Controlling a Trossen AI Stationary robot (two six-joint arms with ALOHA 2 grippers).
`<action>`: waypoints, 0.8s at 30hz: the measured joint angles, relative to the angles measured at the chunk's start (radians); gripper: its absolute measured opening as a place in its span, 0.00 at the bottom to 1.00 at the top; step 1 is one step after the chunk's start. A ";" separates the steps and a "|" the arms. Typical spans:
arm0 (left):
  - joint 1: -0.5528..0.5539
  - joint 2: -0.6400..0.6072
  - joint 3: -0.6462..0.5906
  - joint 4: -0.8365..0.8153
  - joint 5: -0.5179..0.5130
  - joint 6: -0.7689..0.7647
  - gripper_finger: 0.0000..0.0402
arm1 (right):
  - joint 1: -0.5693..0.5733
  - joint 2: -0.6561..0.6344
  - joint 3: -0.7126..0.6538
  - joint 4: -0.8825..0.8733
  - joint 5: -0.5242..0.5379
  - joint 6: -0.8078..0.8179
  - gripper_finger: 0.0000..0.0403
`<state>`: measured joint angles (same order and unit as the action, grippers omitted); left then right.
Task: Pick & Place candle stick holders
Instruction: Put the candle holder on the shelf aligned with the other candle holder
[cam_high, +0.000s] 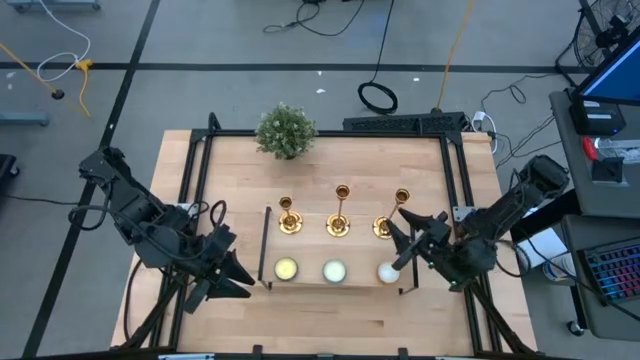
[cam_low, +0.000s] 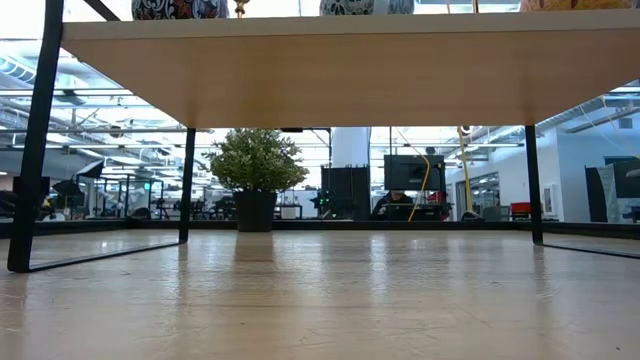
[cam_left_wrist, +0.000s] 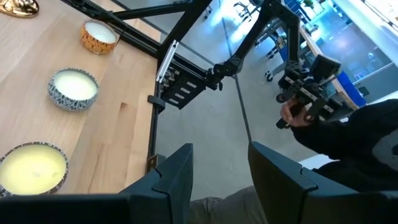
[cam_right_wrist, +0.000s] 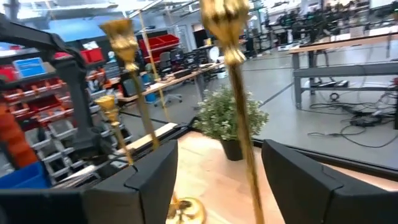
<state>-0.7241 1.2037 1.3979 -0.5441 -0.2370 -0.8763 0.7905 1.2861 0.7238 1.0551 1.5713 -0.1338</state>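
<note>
Right gripper (cam_right_wrist: 214, 180) open, probably straddling candlestick (cam_right_wrist: 239, 112)

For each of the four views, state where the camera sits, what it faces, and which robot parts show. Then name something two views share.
High: overhead, straight down on table; both arms visible.
Low: tabletop height, facing plant; no arms visible.
Left wrist: past left end effector, facing candles.
Right wrist: past right end effector, facing candle stick holders.
Shared: the holders and plant appear in the high and right wrist views.
</note>
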 joint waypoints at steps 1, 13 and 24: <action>-0.001 0.000 0.000 0.001 0.000 0.002 0.40 | 0.012 0.000 0.007 0.029 -0.001 -0.032 0.58; -0.002 0.000 0.000 0.016 -0.001 0.010 0.40 | 0.214 0.000 0.163 0.096 -0.001 -0.235 0.56; -0.005 0.001 0.000 0.023 -0.001 0.053 0.40 | 0.449 -0.028 0.209 0.098 -0.265 -0.075 0.45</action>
<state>-0.7292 1.2045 1.3979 -0.5213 -0.2375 -0.8238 1.2391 1.2577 0.9329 1.1533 1.3064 -0.2084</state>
